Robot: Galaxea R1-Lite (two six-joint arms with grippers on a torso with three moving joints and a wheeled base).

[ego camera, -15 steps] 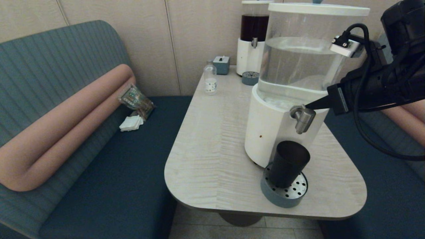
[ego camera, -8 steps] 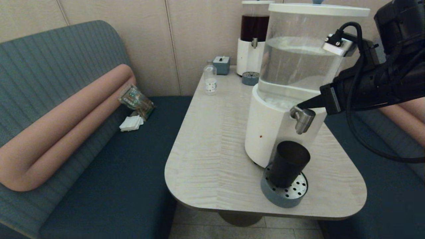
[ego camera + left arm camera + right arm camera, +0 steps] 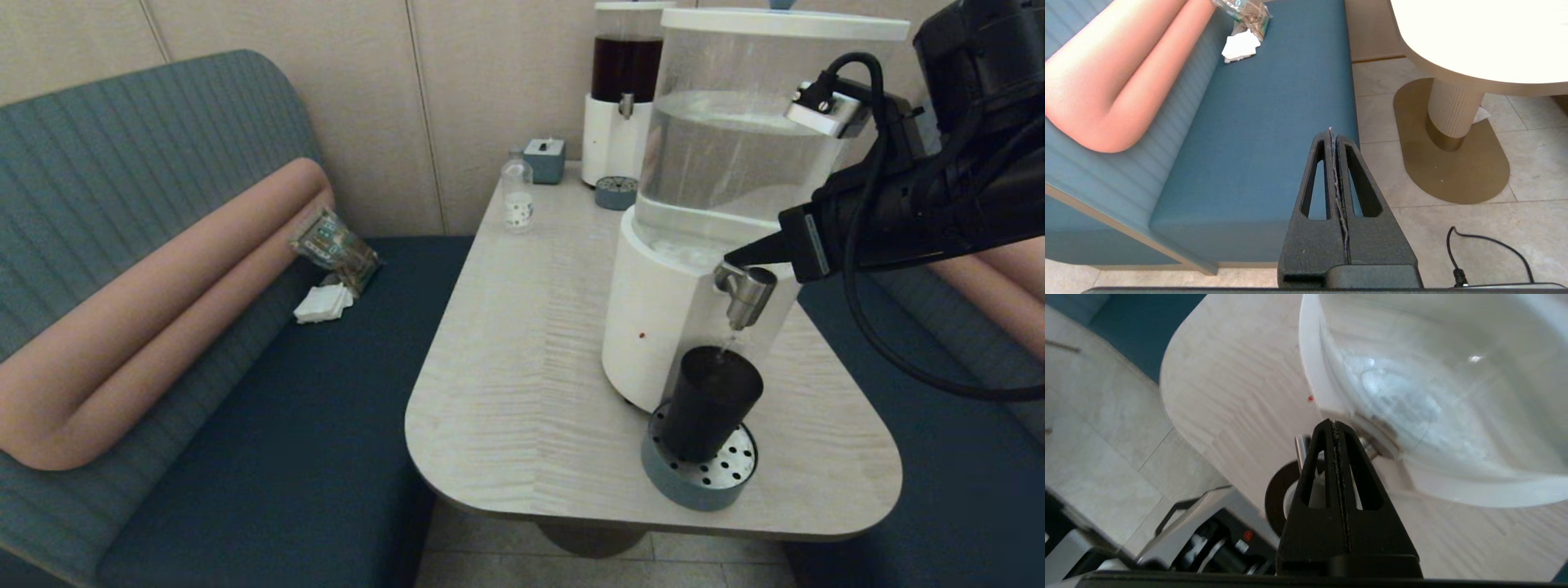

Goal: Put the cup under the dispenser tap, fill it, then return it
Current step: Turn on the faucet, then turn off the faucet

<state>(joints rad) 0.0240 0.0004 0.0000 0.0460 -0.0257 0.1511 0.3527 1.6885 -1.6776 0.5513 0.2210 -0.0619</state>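
Note:
The black cup (image 3: pixel 706 402) stands upright on a round perforated drip tray (image 3: pixel 700 469), straight under the steel dispenser tap (image 3: pixel 747 291) of the big white-based dispenser (image 3: pixel 665 318). A thin stream of water falls from the tap into the cup. My right gripper (image 3: pixel 732 256) is shut, its tip resting on top of the tap from the right. In the right wrist view the shut right gripper (image 3: pixel 1333 422) covers most of the tap (image 3: pixel 1301 447), with the cup's rim (image 3: pixel 1274 492) below. My left gripper (image 3: pixel 1332 132) is shut and empty, parked low beside the blue bench.
A slimmer dark-liquid dispenser (image 3: pixel 622 90), a small grey box (image 3: pixel 544 158) and a clear bottle with a white label (image 3: pixel 517 196) stand at the table's far end. A blue bench (image 3: pixel 269 392) with a pink bolster flanks the table (image 3: pixel 522 359); packets and napkins lie on it.
My right gripper has moved left across the top of the tap. Water now runs from the tap into the cup, which has not moved.

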